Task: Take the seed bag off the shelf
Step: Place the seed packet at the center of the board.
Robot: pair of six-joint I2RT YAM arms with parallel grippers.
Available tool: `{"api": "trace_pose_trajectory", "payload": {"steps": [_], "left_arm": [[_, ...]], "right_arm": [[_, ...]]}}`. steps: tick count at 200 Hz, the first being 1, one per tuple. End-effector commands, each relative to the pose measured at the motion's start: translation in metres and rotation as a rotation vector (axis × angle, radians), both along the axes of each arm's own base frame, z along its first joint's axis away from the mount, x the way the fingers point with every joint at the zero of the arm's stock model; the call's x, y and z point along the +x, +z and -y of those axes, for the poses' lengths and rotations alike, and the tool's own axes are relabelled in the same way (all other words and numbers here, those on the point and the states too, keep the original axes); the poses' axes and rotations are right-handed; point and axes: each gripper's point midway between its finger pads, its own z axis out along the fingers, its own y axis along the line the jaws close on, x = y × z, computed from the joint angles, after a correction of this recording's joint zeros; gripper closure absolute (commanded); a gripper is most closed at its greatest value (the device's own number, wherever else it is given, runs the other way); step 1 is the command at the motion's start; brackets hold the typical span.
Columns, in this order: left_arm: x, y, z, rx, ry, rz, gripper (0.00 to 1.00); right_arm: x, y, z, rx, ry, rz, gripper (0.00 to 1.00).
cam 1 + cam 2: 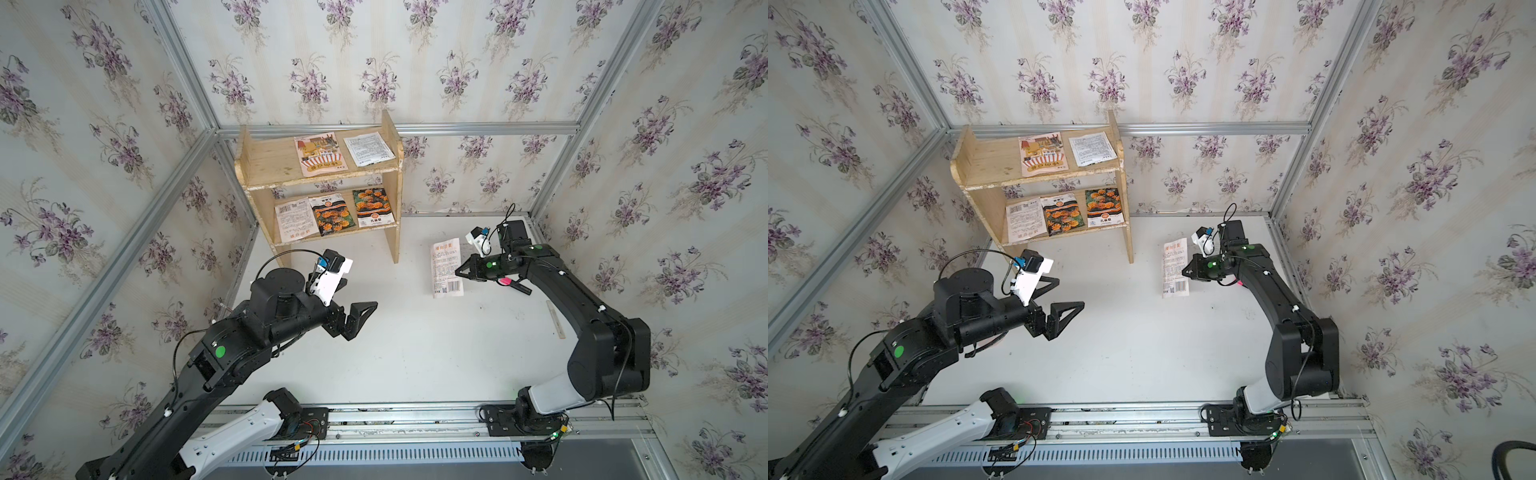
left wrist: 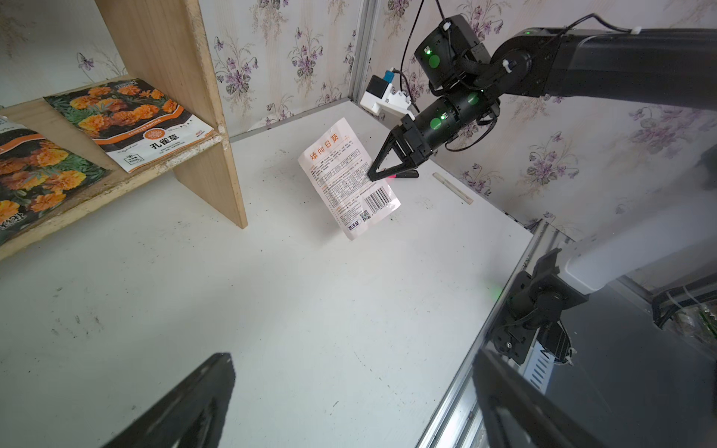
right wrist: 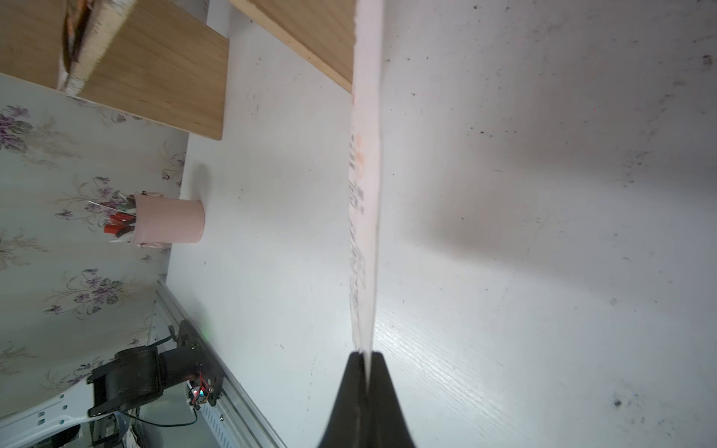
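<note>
Nearest you: left gripper point(image 1: 359, 293), jaws spread wide, nothing between them, hovering above the white table point(image 1: 415, 353) in front of the shelf point(image 1: 266, 162).

Item, right gripper point(image 1: 457, 272): closed tight on one long edge of the seed bag point(image 1: 445, 266). In its own wrist view you see the bag point(image 3: 366, 194) edge-on, running straight out from the pinched fingertips.

Item, seed bag: white, printed side up, orange title, barcode at the near end. It is off the shelf, held over the table to the right of the shelf's right side panel point(image 2: 167, 58) and apart from it. In the left wrist view it point(image 2: 345, 174) hangs tilted with a shadow beneath; whether its low corner touches the table you cannot tell.

Item, shelf, upper tier: one colourful packet point(image 1: 320, 153) and one white printed packet point(image 1: 369, 148), lying flat side by side.

Item, shelf, lower tier: one white packet point(image 1: 295, 220) and two marigold packets point(image 1: 332, 214) point(image 1: 372, 207), in a row.

Item, pink cup point(image 3: 170, 225) of pens, standing on the table by the wall.

Item, pale stick point(image 1: 556, 320), flat on the table near the right arm.
</note>
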Motion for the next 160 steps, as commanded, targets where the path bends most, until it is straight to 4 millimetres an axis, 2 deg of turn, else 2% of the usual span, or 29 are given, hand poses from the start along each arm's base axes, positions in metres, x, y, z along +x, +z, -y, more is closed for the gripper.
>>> {"api": "trace_pose_trajectory", "payload": {"steps": [1, 51, 105, 131, 160], "left_arm": [[-0.002, -0.002, 0.001, -0.005, -0.010, 0.000, 0.00], [-0.001, -0.009, 0.002, -0.011, -0.007, -0.010, 0.00], [-0.003, -0.019, 0.004, -0.014, -0.015, -0.035, 0.00], [-0.004, -0.023, 0.002, -0.011, -0.013, -0.038, 0.00], [-0.005, -0.028, -0.001, -0.009, -0.002, -0.036, 0.00]], "right_arm": [[0.004, -0.019, 0.008, -0.065, 0.008, -0.032, 1.00], [0.011, -0.064, 0.015, -0.132, -0.003, -0.127, 1.00], [0.021, -0.095, 0.034, -0.267, -0.024, -0.216, 1.00], [0.019, -0.113, 0.048, -0.358, -0.040, -0.262, 1.00], [0.024, -0.121, 0.056, -0.410, -0.056, -0.262, 1.00]]}}
